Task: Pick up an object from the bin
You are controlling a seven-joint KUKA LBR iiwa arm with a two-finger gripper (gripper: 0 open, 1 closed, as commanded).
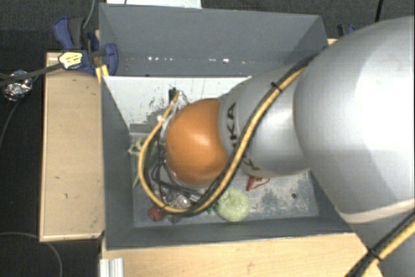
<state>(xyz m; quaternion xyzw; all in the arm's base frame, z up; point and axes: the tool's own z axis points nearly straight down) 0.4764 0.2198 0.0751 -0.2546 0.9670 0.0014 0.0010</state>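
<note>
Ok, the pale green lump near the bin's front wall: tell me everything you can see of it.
The pale green lump is roundish and fuzzy-looking, perhaps foam. It lies on the floor of the bin close to its front wall, right of the middle. The arm's yellow cable crosses its upper left edge; whether they touch I cannot tell. A small red thing lies up-right of it.

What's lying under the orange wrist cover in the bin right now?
Around the orange wrist cover, the bin floor shows a pale green fuzzy ball, a small dark red piece and a red scrap. Whatever lies directly underneath is hidden by the cover and cables.
</note>
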